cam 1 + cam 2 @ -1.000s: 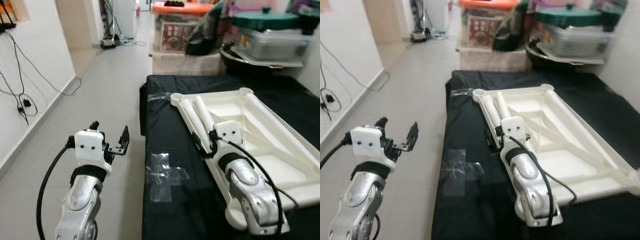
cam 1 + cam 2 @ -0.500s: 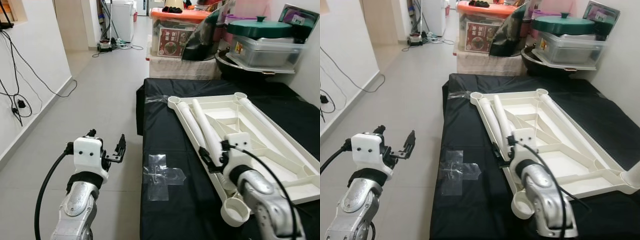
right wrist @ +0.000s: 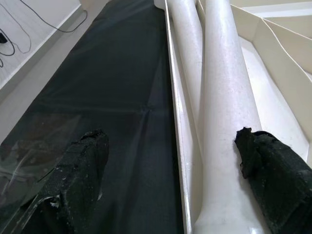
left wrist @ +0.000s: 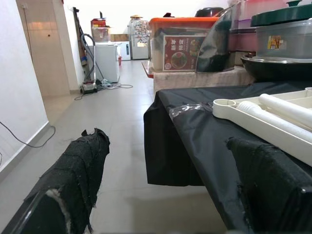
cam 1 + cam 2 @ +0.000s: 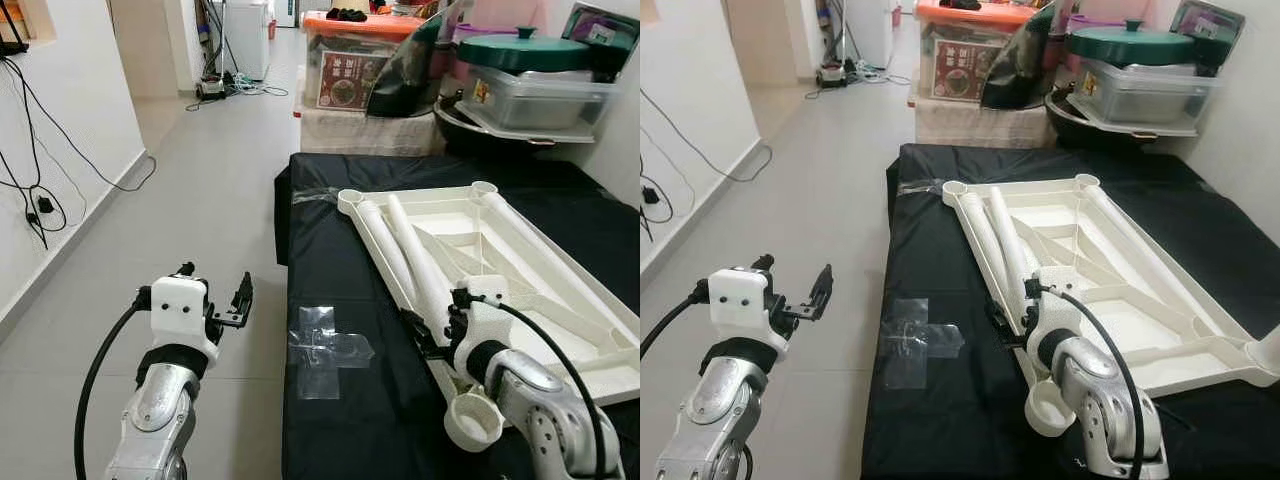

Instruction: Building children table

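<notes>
White plastic children's table top [image 5: 520, 270] lies upside down on black cloth-covered table [image 5: 340, 290]. Two long white plastic table legs [image 5: 405, 250] lie side by side along its left edge. Right gripper [image 3: 170, 165] sits low over end of these legs, fingers spread wide, one over black cloth, other by leg, holding nothing. Left gripper [image 5: 215, 290] hangs over grey tiled floor [image 5: 200, 190] beside table, fingers apart, empty. Clear tape patch [image 5: 325, 350] stuck on cloth near legs. Storage boxes [image 5: 350, 70] stand behind table.
</notes>
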### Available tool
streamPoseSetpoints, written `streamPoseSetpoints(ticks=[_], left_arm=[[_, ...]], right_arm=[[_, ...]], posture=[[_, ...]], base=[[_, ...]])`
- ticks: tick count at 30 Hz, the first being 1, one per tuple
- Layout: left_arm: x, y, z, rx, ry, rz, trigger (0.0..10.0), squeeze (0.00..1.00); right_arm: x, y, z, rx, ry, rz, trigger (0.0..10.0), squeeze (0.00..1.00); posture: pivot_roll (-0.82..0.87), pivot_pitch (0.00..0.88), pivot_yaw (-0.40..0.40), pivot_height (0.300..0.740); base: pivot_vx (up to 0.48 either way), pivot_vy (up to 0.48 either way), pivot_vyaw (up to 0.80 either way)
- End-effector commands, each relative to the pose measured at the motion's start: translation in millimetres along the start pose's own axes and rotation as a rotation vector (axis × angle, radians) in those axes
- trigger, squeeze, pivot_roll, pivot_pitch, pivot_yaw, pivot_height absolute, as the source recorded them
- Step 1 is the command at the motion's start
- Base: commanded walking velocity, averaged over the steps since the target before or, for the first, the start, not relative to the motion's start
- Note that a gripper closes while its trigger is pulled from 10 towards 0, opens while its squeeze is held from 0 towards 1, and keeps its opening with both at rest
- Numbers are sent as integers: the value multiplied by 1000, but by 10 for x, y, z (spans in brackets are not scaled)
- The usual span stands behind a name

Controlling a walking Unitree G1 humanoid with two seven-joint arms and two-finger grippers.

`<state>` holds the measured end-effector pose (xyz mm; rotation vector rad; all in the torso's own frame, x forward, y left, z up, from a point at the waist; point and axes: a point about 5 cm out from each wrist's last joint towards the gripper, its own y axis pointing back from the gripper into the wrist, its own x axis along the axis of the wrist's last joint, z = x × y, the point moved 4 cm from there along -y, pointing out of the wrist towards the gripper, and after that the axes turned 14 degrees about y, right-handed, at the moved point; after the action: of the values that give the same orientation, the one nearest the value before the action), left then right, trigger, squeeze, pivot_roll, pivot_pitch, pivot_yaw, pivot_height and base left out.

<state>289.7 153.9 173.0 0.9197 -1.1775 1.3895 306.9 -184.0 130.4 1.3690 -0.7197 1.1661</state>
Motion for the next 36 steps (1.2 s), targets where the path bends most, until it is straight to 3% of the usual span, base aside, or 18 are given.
streamPoseSetpoints(ticks=[1, 4, 7, 22, 23, 24, 25, 26, 36], left_arm=[[-4, -3, 4, 0, -9, 4, 10000, 0], [-1, 1, -12, 8, -12, 7, 10000, 0], [-2, 4, -11, 9, -13, 7, 10000, 0], [-12, 5, -20, 9, -25, 1, 10000, 0], [-12, 5, -25, 11, -27, 1, 10000, 0], [-12, 5, -25, 11, -27, 1, 10000, 0], [-12, 4, -28, 13, -28, 1, 10000, 0], [-11, 3, -31, 15, -29, 1, 10000, 0], [-22, 3, -29, 15, -34, -3, 10000, 0]], right_arm=[[-144, -9, 43, -20, -17, -65, 10000, 0], [-206, -17, 186, -81, 15, -104, 10000, 0], [-227, -8, 221, -97, 36, -116, 10000, 0], [-445, 33, 47, -26, 26, -236, 10000, 0], [-445, 22, 58, -38, 12, -232, 9216, 0], [-445, 22, 58, -38, 12, -232, 9216, 0], [-428, 11, 84, -58, -7, -221, 1882, 0], [-392, -4, 116, -79, -27, -201, 0, 0], [-259, -37, 96, -91, -61, -131, 0, 0]], posture=[[14, 0, -86, 740], [17, 0, -95, 740], [15, 0, -94, 740], [16, 0, -93, 740], [16, 0, -93, 740], [16, 0, -93, 740], [18, 0, -93, 740], [18, 0, -93, 740], [19, 0, -93, 740]], base=[[0, 0, 0], [0, 0, 0], [0, 0, 0], [0, 0, 0], [0, 0, 0], [0, 0, 0], [0, 0, 0], [0, 0, 0], [0, 0, 0]])
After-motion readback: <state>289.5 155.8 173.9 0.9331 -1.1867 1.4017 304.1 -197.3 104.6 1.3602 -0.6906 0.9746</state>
